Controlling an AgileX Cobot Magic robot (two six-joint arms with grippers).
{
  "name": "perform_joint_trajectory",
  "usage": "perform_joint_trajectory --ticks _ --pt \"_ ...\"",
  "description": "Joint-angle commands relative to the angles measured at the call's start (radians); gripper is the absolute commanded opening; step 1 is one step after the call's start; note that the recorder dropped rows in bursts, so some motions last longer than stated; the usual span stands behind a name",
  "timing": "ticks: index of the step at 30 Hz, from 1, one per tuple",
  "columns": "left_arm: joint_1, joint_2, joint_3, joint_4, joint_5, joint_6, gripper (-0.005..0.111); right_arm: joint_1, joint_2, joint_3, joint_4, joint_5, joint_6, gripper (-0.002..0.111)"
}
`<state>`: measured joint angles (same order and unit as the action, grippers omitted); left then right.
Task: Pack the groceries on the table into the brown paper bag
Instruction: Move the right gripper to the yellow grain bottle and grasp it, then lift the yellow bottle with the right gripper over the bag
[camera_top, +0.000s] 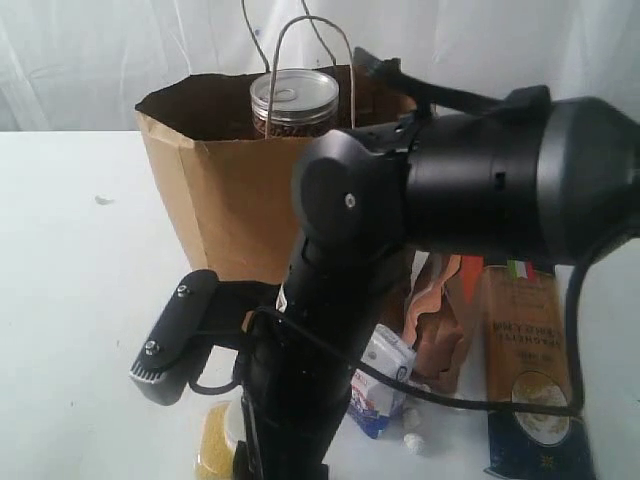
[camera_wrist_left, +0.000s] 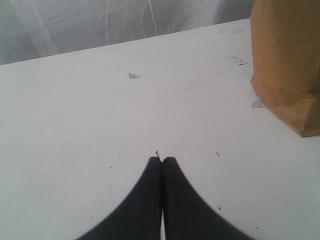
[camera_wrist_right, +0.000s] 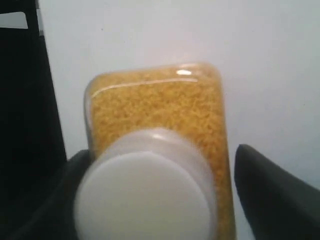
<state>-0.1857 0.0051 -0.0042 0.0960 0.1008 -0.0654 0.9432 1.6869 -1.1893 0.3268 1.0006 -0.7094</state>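
brown paper bag (camera_top: 230, 200) holds a pull-tab can (camera_top: 295, 100).

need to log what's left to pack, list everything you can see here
table: one, white, under everything
brown paper bag: one, brown, upright at back
clear jar: one, silvery lid, in the bag's open top
yellow bottle: one, white cap, on the table at the front
carton: one, white-blue, before the bag
pouch: one, brown-orange, right of the carton
spaghetti pack: one, brown-blue, farthest right
left gripper: one, black, shut over bare table
right gripper: one, black, open around the bottle
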Motion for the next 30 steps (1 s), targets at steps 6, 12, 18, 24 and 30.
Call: perform_joint_trajectory --ticks 6,12,18,24,30 --pt "0.003 -0.005 0.004 -0.001 -0.003 -0.001 0.000 0.003 -0.010 -0.002 -0.003 0.026 0.068 0.000" --pt "0.003 -0.005 0.004 -0.001 -0.003 -0.001 0.000 0.003 -0.140 -0.056 -0.017 0.047 0.159 0.000" --pt "0.003 -0.005 0.004 -0.001 -0.003 -0.001 0.000 0.003 -0.329 -0.142 -0.140 0.080 0.370 0.000" --pt "0.003 -0.005 0.004 -0.001 -0.003 -0.001 0.000 0.003 -0.450 -0.258 -0.373 0.108 0.623 0.000" --pt "0.003 -0.005 0.004 -0.001 -0.003 -0.001 0.000 0.003 -0.493 -0.400 -0.555 0.108 0.772 0.000"
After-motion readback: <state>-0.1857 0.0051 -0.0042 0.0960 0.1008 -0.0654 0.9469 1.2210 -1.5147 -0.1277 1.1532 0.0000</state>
